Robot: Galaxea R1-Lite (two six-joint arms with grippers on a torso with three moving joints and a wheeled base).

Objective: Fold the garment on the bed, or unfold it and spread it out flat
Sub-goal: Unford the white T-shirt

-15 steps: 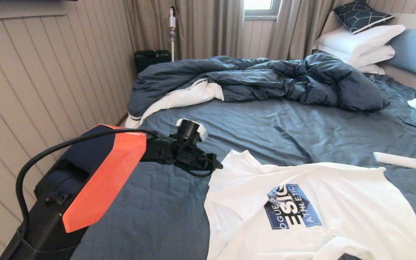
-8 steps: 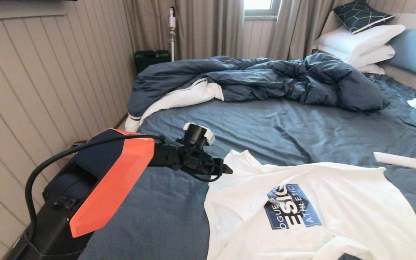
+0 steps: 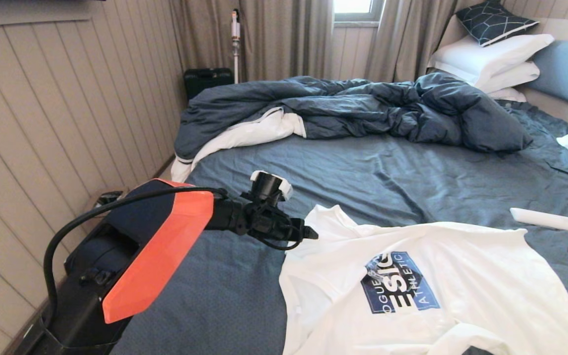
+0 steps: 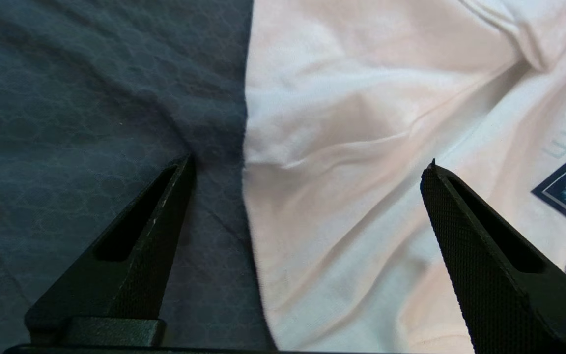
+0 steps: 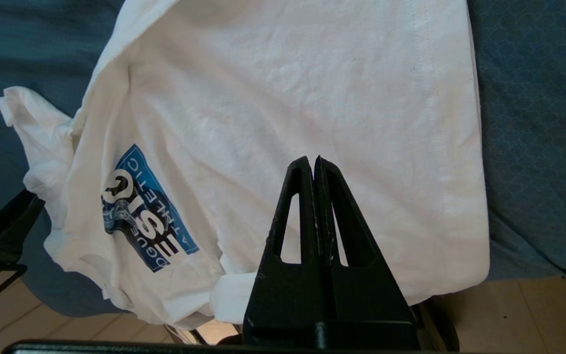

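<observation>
A white T-shirt (image 3: 427, 286) with a blue printed logo lies rumpled on the near part of the bed (image 3: 377, 182), its lower side hanging over the bed's front edge. My left gripper (image 3: 312, 232) hovers at the shirt's left edge by the sleeve. In the left wrist view the left gripper (image 4: 312, 164) is open, one finger over the dark sheet (image 4: 91, 123), the other over the white cloth (image 4: 342, 147). My right gripper (image 5: 313, 160) is shut and empty above the shirt's (image 5: 288, 98) plain part; only a black bit of that arm shows at the head view's right edge.
A rumpled dark duvet (image 3: 353, 111) lies across the far half of the bed, with white pillows (image 3: 491, 59) and a blue headboard (image 3: 567, 71) at back right. A white remote-like bar (image 3: 548, 220) lies right of the shirt. A panelled wall runs along the left.
My left arm has moved right and slightly back, bringing its gripper from beside the shirt up to the sleeve edge. The shirt and right arm have stayed put.
</observation>
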